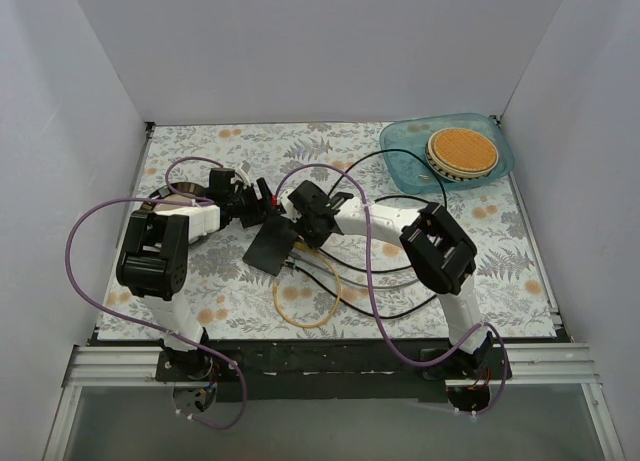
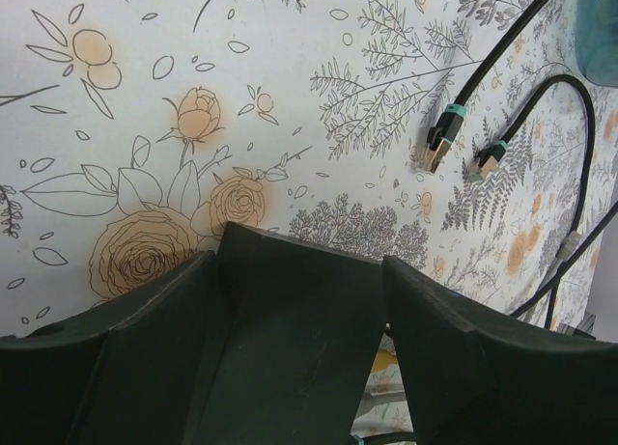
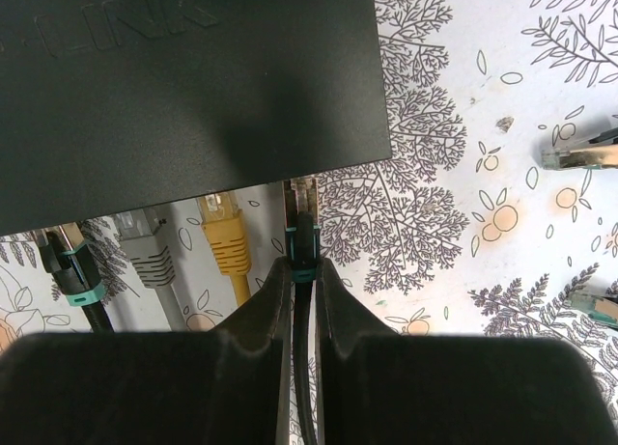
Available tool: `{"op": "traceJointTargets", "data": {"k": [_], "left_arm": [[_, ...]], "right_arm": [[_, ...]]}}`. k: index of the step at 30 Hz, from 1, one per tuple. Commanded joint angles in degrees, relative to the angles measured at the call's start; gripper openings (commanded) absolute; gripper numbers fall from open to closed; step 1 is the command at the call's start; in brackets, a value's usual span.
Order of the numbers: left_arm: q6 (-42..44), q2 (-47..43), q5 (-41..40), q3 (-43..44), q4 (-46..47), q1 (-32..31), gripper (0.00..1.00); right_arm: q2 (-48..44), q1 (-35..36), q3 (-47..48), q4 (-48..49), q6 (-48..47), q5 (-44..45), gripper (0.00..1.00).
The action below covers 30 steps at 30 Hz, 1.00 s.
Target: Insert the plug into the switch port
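Observation:
The flat black switch box (image 1: 270, 246) sits tilted mid-table between both arms. In the left wrist view the box (image 2: 290, 348) lies between the fingers of my left gripper (image 2: 299, 262). The left finger is against it and a sliver of gap shows by the right finger, so the jaws are open around it. My right gripper (image 3: 302, 262) is shut on a black plug (image 3: 304, 235) with a teal collar. The plug's clear tip is at the box's (image 3: 183, 78) near edge, by its right end. The switch port itself is hidden under that edge.
Black (image 3: 72, 266), grey (image 3: 147, 257) and yellow (image 3: 222, 235) plugs sit along the same edge. Loose plugs (image 2: 439, 141) (image 2: 490, 160) and black cables (image 1: 400, 271) lie to the right, with a yellow cable loop (image 1: 300, 306) in front. A teal tray (image 1: 400, 141) stands back right.

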Motion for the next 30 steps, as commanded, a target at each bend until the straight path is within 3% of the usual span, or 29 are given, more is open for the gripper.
{"op": "traceJointTargets", "data": {"k": [1, 30], "left_arm": [[-0.6, 0.6, 5.9, -1.2, 1.1, -0.6, 0.66], [-0.9, 2.9, 11.4, -1.5, 1.8, -1.3, 0.56]], "right_arm": [[1.5, 0.4, 4.0, 3.1, 0.7, -1.1, 0.01], [5.5, 0.3, 16.0, 1.7, 0.6, -1.7, 0.01]]}}
